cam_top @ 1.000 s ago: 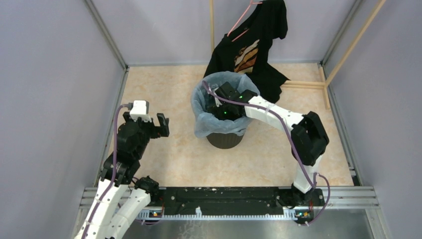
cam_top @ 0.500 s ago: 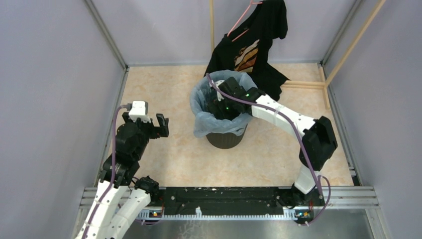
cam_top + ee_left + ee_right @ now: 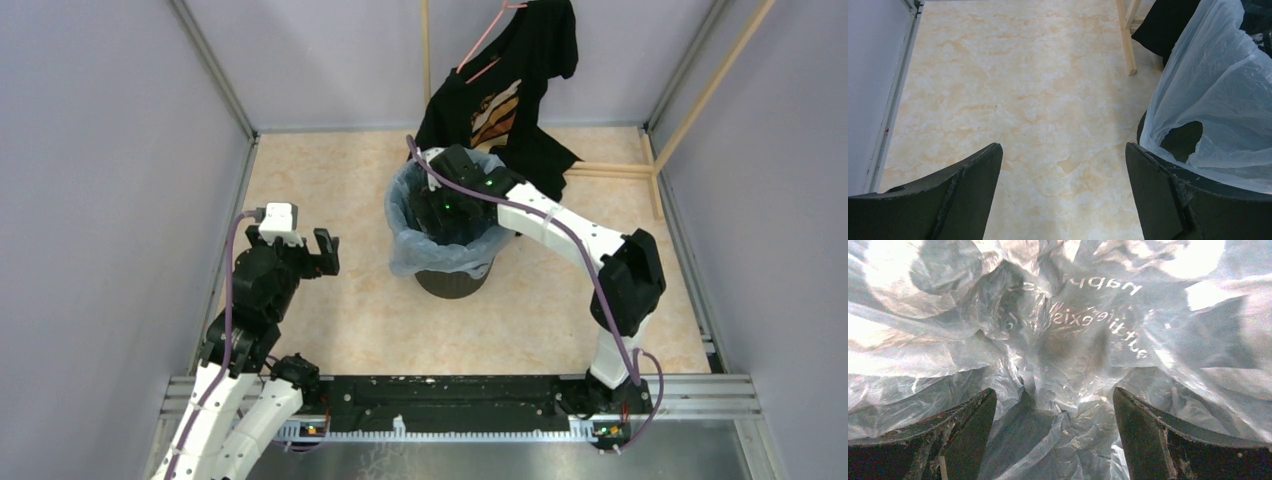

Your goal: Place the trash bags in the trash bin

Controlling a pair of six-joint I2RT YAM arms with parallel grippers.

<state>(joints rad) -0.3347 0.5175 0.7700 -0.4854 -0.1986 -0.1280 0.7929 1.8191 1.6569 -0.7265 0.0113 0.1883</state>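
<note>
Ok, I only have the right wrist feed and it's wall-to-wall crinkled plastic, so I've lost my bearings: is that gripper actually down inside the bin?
Observer: Yes. From the top camera, the right gripper is reaching down into the mouth of the trash bin.
Operator: Is the bag folded over the rim?
Observer: On the left and near sides, yes. The trash bag drapes over the rim and hangs down the outside. The arm hides the far right part.
Operator: And the left arm?
Observer: The left gripper is open and holding nothing, apart from the bin, off to its right.
</note>
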